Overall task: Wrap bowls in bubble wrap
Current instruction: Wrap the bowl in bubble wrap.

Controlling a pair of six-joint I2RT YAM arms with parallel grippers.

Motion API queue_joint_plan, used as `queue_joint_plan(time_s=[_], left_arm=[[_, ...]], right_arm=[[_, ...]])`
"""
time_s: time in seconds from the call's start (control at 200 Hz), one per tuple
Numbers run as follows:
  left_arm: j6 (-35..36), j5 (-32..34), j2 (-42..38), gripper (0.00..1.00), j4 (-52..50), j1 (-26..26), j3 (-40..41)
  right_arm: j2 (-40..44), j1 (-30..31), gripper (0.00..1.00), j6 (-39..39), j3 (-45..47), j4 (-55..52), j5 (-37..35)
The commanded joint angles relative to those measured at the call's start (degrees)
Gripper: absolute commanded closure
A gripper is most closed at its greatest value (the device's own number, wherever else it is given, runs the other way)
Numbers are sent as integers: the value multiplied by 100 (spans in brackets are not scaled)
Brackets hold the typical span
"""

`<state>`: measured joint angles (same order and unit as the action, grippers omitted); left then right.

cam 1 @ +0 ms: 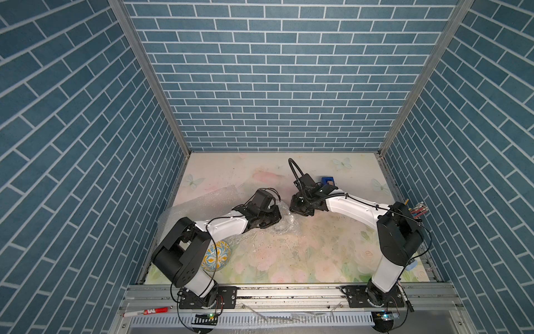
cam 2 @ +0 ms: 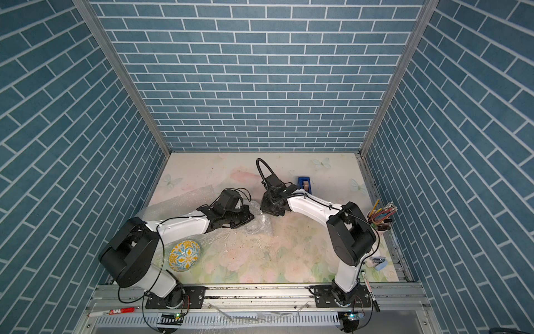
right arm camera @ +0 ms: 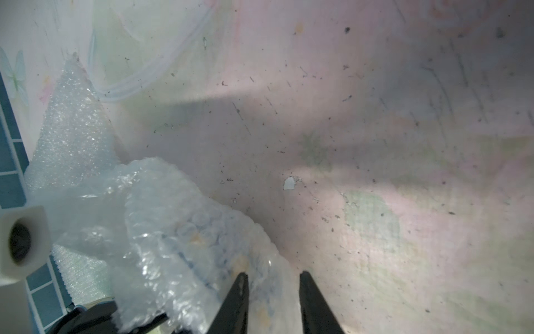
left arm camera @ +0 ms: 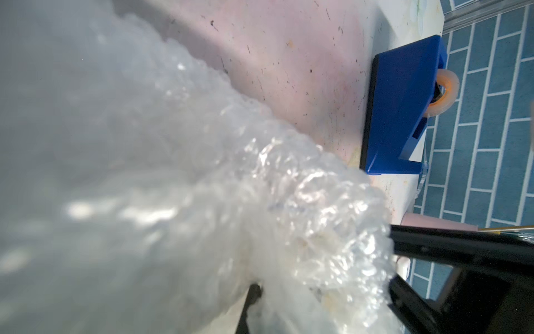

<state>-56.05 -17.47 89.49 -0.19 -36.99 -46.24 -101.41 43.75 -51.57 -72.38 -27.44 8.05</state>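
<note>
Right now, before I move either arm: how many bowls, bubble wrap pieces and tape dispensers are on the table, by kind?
Bowls: 1, the yellow-and-blue floral ceramic bowl
Bubble wrap: 2, the clear flat sheet and the crumpled bundle
Tape dispensers: 1, the blue plastic tape dispenser
Total: 4
Coloured marks show through the bundle; possibly a second bowl.

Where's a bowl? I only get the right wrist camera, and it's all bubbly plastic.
Observer: A yellow-and-blue bowl sits near the front, on the robot's left.
Operator: Is there tape?
Observer: Yes, a blue tape dispenser stands farther back, on the robot's right.
Operator: And the other arm?
Observer: The left hand is shut, pinching the bubble wrap.
</note>
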Motion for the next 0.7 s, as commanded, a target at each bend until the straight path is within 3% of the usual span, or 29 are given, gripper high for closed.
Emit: queue_joint_plan(time_s=[0.0,0.15,0.27,0.53,0.695], left_arm=[[218,-127,-29,98,66,-36,-246],[673,-393,78,98,27,-36,-500],[771,-765,198,92,393,-36,-517],[998,-939,196,84,508,-46,-354],[1258,-899,10,77,454,-48,-172]], right_arm=[[180,-58,68,60,60,-324,-207],[796,-154,66,-11,272,-451,-531],[1074,-148,63,-11,286,-360,-410],[646,-4,46,-20,92,255,482],[359,46,45,-37,-109,455,662]])
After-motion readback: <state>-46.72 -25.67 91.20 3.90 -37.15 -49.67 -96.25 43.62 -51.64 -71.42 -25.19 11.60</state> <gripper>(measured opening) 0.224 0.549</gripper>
